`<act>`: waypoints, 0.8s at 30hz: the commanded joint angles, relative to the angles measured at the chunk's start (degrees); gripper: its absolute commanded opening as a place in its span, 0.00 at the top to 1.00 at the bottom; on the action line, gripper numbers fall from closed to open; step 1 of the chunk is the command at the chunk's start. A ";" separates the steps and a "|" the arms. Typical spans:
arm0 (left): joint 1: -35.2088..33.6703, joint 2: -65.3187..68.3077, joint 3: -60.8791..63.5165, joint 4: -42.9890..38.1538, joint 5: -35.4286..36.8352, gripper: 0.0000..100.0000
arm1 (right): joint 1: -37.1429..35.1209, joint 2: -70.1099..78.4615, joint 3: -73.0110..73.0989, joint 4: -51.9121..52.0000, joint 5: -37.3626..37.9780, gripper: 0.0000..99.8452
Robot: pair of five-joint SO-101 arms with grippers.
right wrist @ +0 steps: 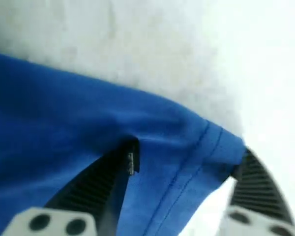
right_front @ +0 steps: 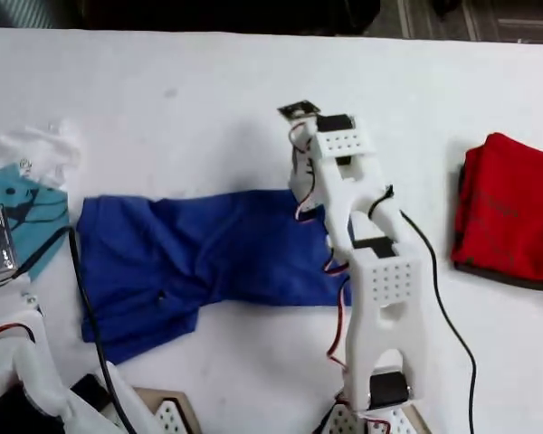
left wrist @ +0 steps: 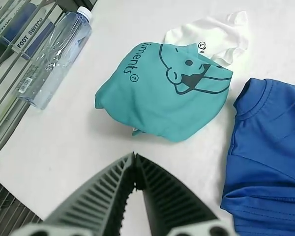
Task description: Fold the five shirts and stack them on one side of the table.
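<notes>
A blue shirt (right_front: pixel 208 258) lies spread and rumpled across the middle of the table. My right gripper (right_front: pixel 306 185) is at its right end. In the right wrist view it (right wrist: pixel 187 152) stands open astride the blue shirt's (right wrist: pixel 64 123) stitched hem, one finger on the cloth and the other past the edge. A crumpled teal shirt (left wrist: pixel 162 93) and a white shirt (left wrist: pixel 211 34) lie at the table's left. My left gripper (left wrist: pixel 134 157) is shut and holds nothing, above bare table short of the teal shirt. A folded red shirt (right_front: pixel 507 212) rests at the right side.
A clear plastic bottle (left wrist: pixel 54 59) lies near the table's edge beyond the teal shirt. A black cable (right_front: pixel 90 325) runs over the blue shirt's left part. A dark edge shows under the red shirt. Open tabletop lies at the back.
</notes>
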 commanded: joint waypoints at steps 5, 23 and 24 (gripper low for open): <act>-0.22 -0.31 -0.35 0.35 -0.09 0.98 | 4.18 3.47 -13.19 -0.57 0.62 0.98; -0.04 -0.31 -0.35 0.35 -0.09 0.98 | 16.04 10.86 -40.79 14.64 7.03 0.91; -0.04 -0.31 -0.35 0.35 -0.09 0.98 | 15.96 10.15 -42.37 14.64 6.51 0.87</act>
